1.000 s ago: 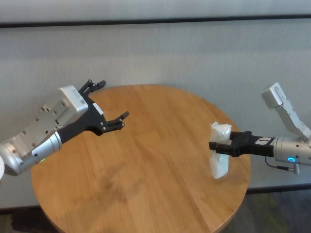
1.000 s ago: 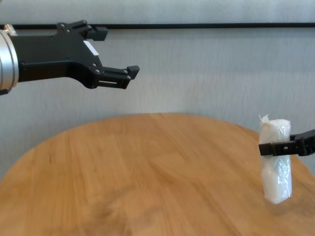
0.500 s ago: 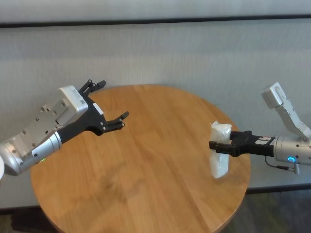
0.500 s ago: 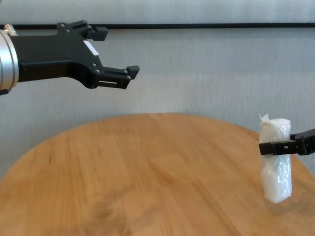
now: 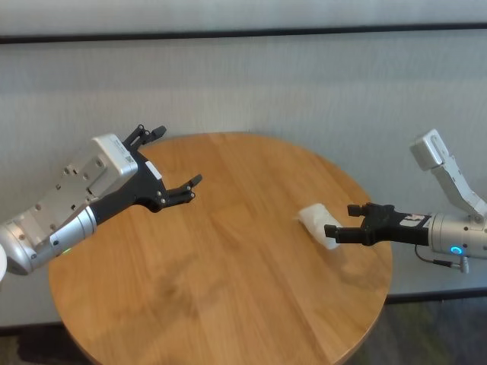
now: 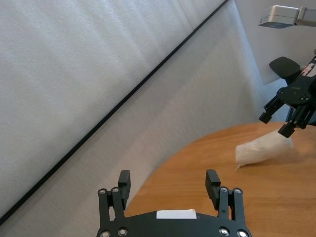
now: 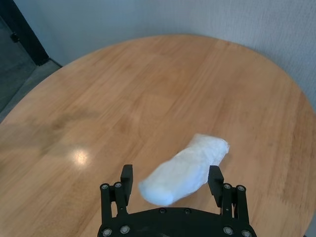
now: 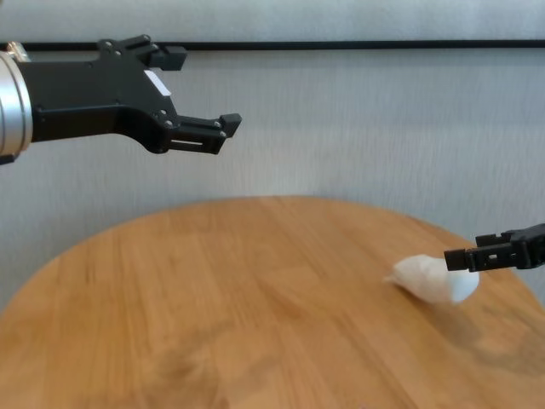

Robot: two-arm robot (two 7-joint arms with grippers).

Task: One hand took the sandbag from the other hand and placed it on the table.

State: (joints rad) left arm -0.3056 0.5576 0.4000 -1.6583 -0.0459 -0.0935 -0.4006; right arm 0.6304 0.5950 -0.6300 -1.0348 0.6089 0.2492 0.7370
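Far left of the head view, the left gripper (image 5: 173, 166) hangs over the table (image 5: 228, 304) with jaws spread and empty. Center-right, the sandbag (image 5: 319, 223) lies on its side on the wood, looking soft, lumpy, crinkly-slick; I'd grab mid-body. At right, the right gripper (image 5: 340, 221) stands apart, clamping nothing.

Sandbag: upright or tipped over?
Tipped over. The sandbag lies on its side on the table, beyond and below the open fingers of the right end effector, which are clear of it.
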